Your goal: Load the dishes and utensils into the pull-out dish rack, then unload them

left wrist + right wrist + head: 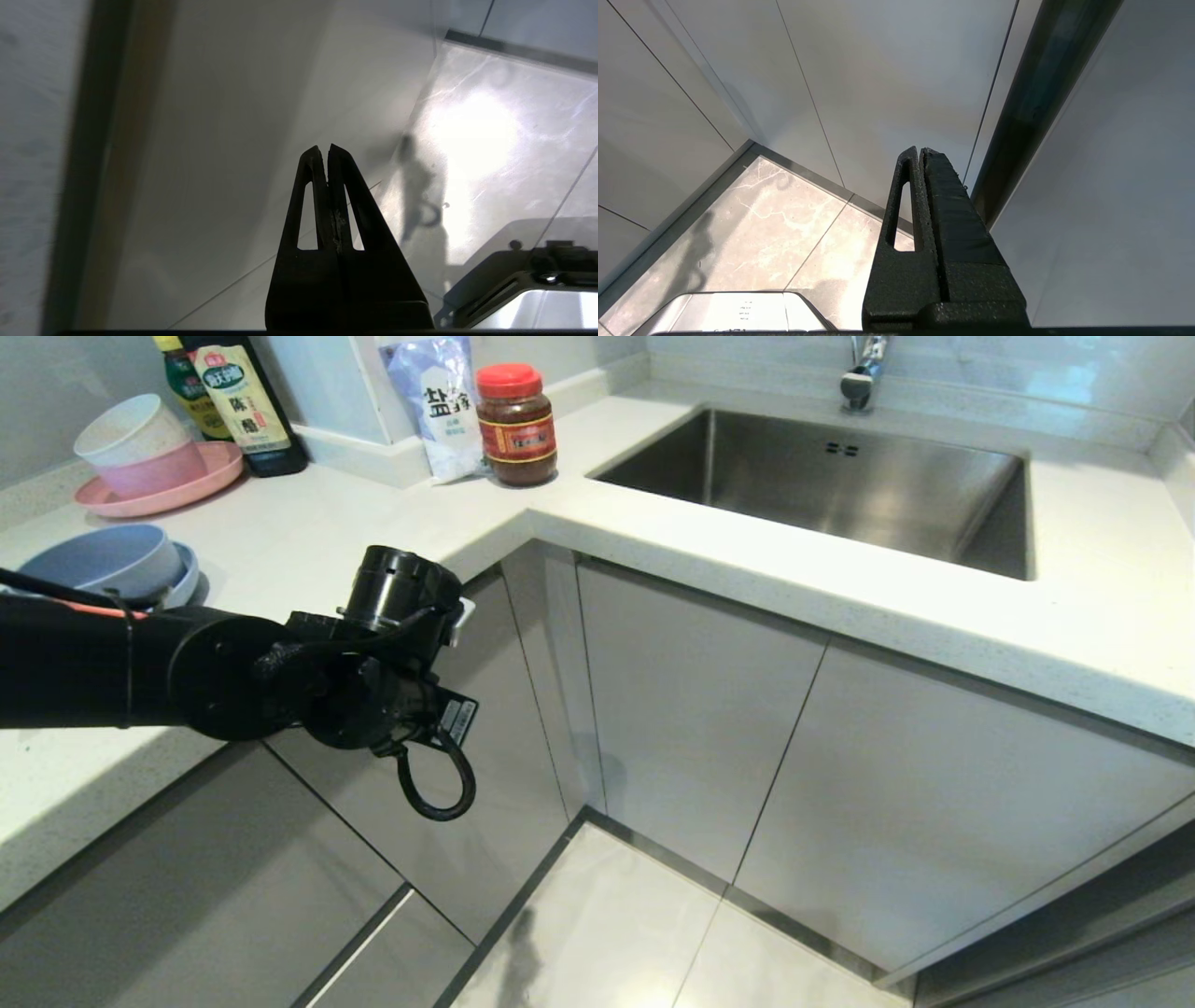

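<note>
Left pincer (325,154): jaws pressed together on nothing, as I see it in the left wrist view; in the head view the arm reaches in from the left, just in front of the narrow cabinet fronts at the inner corner, below the bench edge.
Right pincer (921,153): also together and empty, parked low, facing cabinet panels and floor tile.
Bench (373,532): L-shaped pale top wrapping the corner, with a steel sink (840,485) set into the far run.
Pull-out dish rack (551,681): I judge it sits behind the narrow front in the corner, not yet drawn out; no wire basket shows.
Pale blue bowl (107,560): upright on the pale blue plate (187,574) at the bench's left edge, near the arm. I cannot see the chopsticks or fork.
Handling: I'd expect matte plastic to be light, stiff and not fragile; best pinched at the rim, since the bowl's open side faces up.
Edges and room: floor before the corner is open for pulling out; the bench overhang sits just above the wrist, and panel seams are thin.
</note>
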